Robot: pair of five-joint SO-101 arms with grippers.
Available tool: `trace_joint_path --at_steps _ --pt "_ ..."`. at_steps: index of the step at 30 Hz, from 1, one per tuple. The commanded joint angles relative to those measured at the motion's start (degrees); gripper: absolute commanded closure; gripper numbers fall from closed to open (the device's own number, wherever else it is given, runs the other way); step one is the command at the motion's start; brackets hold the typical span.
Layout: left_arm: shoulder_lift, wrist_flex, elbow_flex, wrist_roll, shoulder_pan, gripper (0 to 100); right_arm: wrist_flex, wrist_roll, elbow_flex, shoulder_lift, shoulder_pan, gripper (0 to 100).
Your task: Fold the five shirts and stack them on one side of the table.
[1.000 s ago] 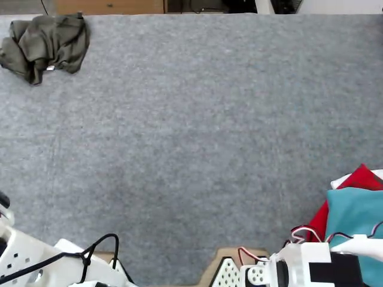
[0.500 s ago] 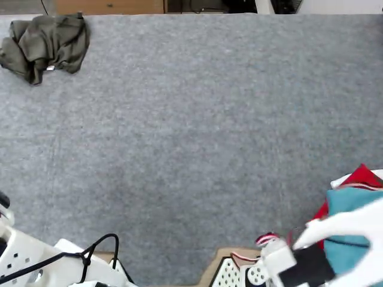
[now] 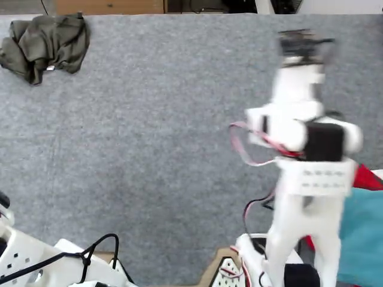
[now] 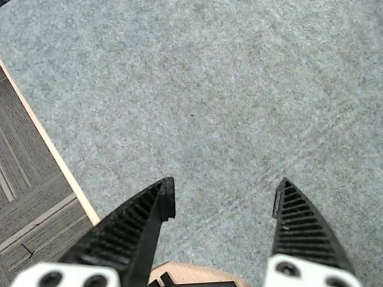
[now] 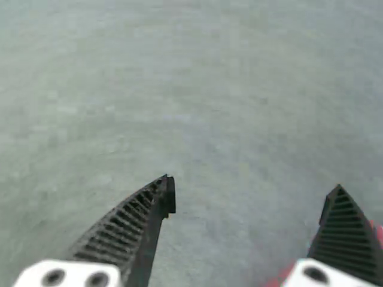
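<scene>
A crumpled olive shirt (image 3: 46,43) lies at the table's far left corner. At the near right edge sits a stack of folded shirts, a teal one (image 3: 366,234) on top and a red one (image 3: 364,178) showing beneath it. My right arm stands raised over the right half of the table, its gripper (image 3: 302,43) out toward the far side. In the right wrist view that gripper (image 5: 254,194) is open over bare grey mat, holding nothing. My left gripper (image 4: 226,197) is open and empty too, high over the mat near the table's left edge.
Grey felt mat (image 3: 167,137) covers the whole table. The left arm's white base and black cable (image 3: 90,257) sit at the near left corner. A wooden table edge (image 4: 57,164) and dark floor (image 4: 24,179) lie beside the left gripper.
My right arm has swung up from the near right corner beside the stack and out over the right half of the table. The left arm and the shirts have not moved.
</scene>
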Motion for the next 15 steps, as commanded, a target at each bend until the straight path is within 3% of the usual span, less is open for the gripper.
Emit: trace_joint_path --at_steps 1,8,15 --pt "-0.2 -0.4 -2.2 -0.1 -0.5 73 -5.6 0.2 6.5 -1.9 -8.5 62.0" --pt "0.1 -1.2 -2.6 -0.4 -0.4 73 -5.6 0.2 8.0 -1.9 -15.2 62.0" --pt "0.0 -14.9 -1.8 -0.4 6.6 73 -5.5 0.2 8.5 -2.3 -16.2 62.0"
